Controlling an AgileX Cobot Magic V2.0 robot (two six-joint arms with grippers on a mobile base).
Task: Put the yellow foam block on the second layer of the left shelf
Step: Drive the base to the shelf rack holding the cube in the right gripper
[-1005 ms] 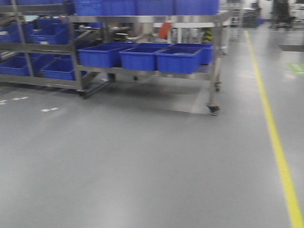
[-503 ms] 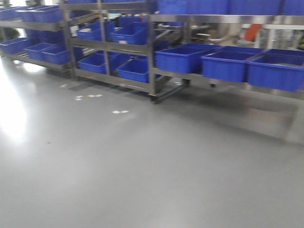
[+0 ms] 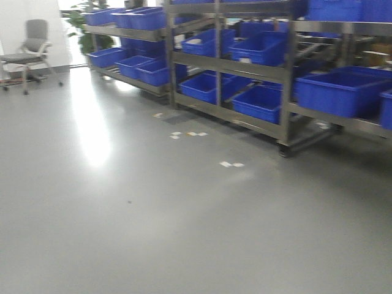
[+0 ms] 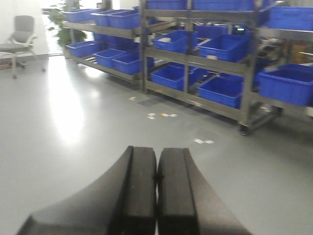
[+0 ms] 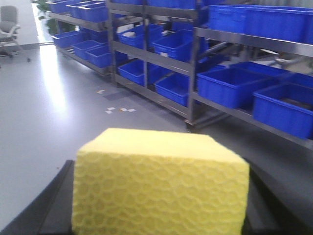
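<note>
The right claw (image 5: pixel 157 220) grips the bright yellow foam block (image 5: pixel 161 181); the left claw (image 4: pixel 156 196) is closed, empty. Roll slowly to the grey metal shelves (image 3: pixel 229 66) (2nd layer).

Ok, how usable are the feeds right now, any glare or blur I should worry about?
Front view: soft all over, bright glare patch on the floor, blue bins smeared at right. Left wrist view: same floor glare, shut left claw sharp enough. Right wrist view: yellow foam block fills the foreground, texture readable, shelves behind soft.
</note>
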